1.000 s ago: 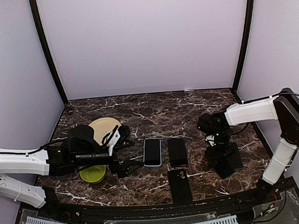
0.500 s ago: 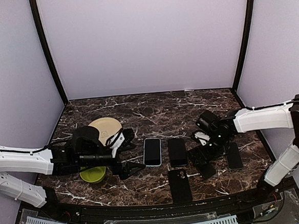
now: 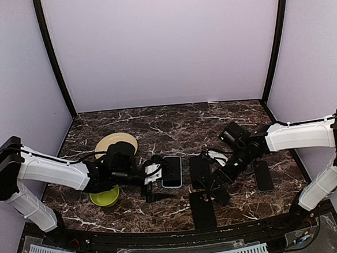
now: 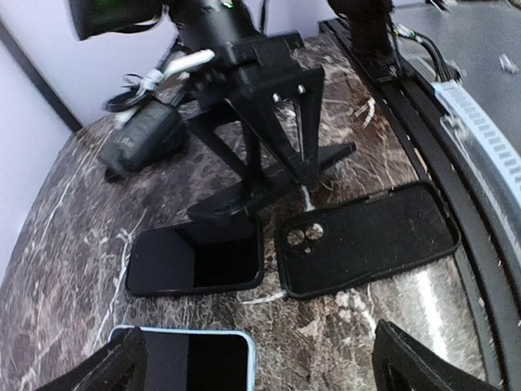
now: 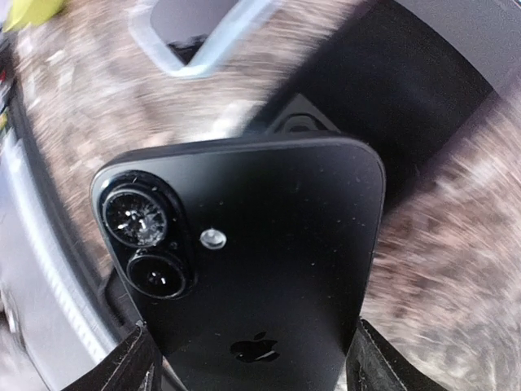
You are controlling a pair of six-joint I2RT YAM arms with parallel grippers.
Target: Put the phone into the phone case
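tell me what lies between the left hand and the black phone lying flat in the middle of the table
The blue-rimmed phone lies between the left hand and the black phone; the top view shows it best.

dark marble table [image 3: 174, 123] — tan plate [image 3: 106, 143], green bowl [image 3: 104, 196], blue-edged phone [image 3: 172, 171], black phone [image 3: 197, 168], black phone case [image 3: 203, 211]

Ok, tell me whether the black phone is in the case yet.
Not in. The right gripper holds the black phone; the phone case lies empty on the table, camera cutout bare.
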